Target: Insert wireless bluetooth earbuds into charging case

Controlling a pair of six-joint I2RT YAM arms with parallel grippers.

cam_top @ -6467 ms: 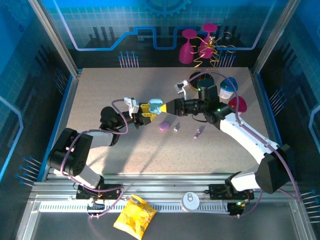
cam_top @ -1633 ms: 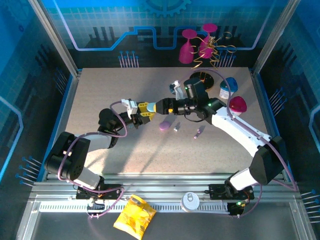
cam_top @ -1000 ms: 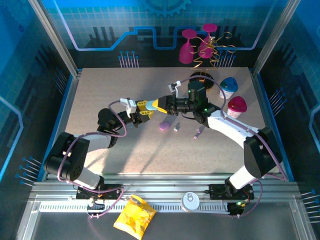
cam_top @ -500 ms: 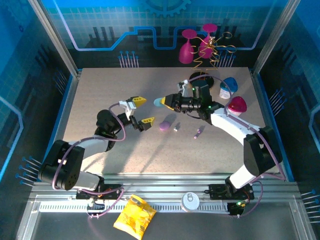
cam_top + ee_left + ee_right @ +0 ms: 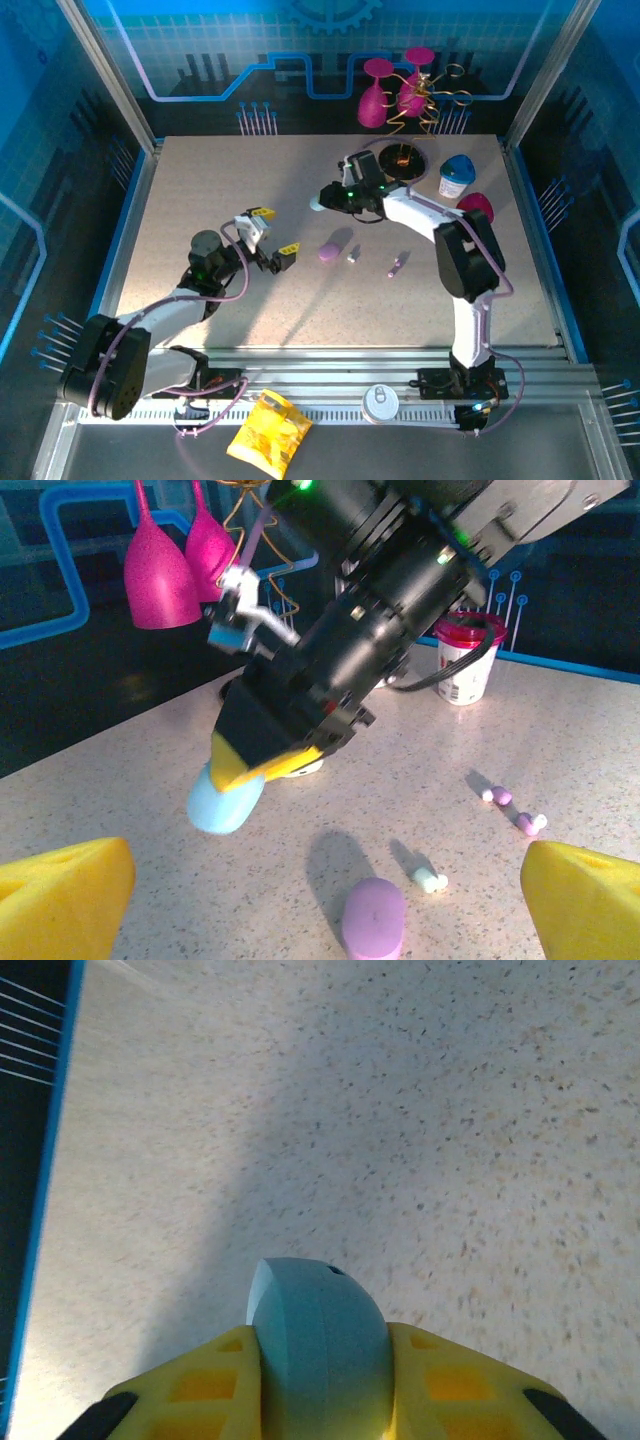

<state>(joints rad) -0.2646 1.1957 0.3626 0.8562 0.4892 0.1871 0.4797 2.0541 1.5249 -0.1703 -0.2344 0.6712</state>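
Purple case [image 5: 332, 250] lies between the spread left hand [image 5: 276, 230] and the earbuds [image 5: 398, 265]; right hand [image 5: 322, 203] pinches a pale-blue case [image 5: 315, 1310].

The left arm [image 5: 170, 305] stretches low from its base at 7 o'clock toward the middle of the desk [image 5: 200, 180], pointing to about 2 o'clock. The left jaws stand wide apart, their yellow fingertips [image 5: 60, 905] well separated. The right arm [image 5: 465, 260] rises from 5 o'clock and bends at the elbow, the forearm running toward 10 o'clock. The right jaws are clamped on a pale blue case [image 5: 318, 1330] and angle down toward the desk.
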